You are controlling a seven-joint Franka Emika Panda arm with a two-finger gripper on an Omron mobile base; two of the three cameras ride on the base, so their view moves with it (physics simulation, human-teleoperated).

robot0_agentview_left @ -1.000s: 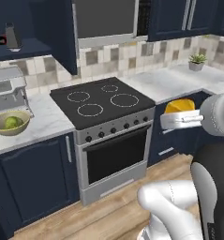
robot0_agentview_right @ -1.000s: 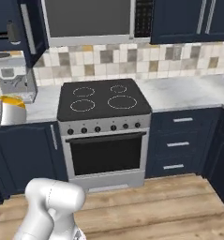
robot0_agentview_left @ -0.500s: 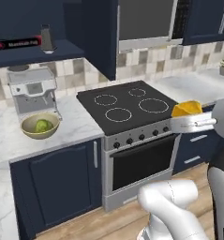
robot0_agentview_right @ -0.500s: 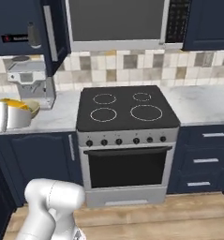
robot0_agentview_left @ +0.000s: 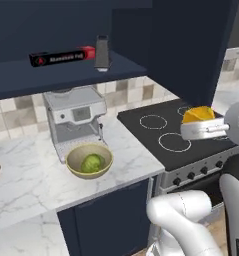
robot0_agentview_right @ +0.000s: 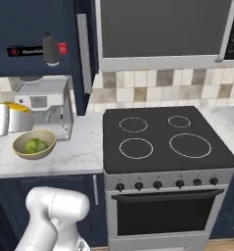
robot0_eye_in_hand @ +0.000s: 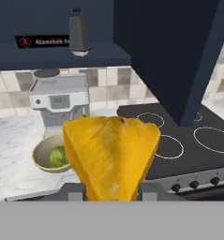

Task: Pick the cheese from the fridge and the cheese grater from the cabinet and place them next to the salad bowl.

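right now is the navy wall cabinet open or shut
Open: the dark navy wall cabinet's door swings outward, baring its inner shelf with the small dark grey upright grater and long black-and-red box.

The cheese point(robot0_eye_in_hand: 111, 157) fills the lower middle, clamped between the gripper point(robot0_eye_in_hand: 111, 191) fingers. Behind it, the salad bowl point(robot0_eye_in_hand: 42, 159) with its green ball sits near the counter's point(robot0_eye_in_hand: 15, 140) front edge, just before a grey coffee machine point(robot0_eye_in_hand: 58, 98). On the open cabinet's point(robot0_eye_in_hand: 57, 54) shelf the cheese grater point(robot0_eye_in_hand: 78, 32) stands upright beside a black-and-red box point(robot0_eye_in_hand: 41, 41). The black stovetop point(robot0_eye_in_hand: 188, 140) adjoins the counter's right end.
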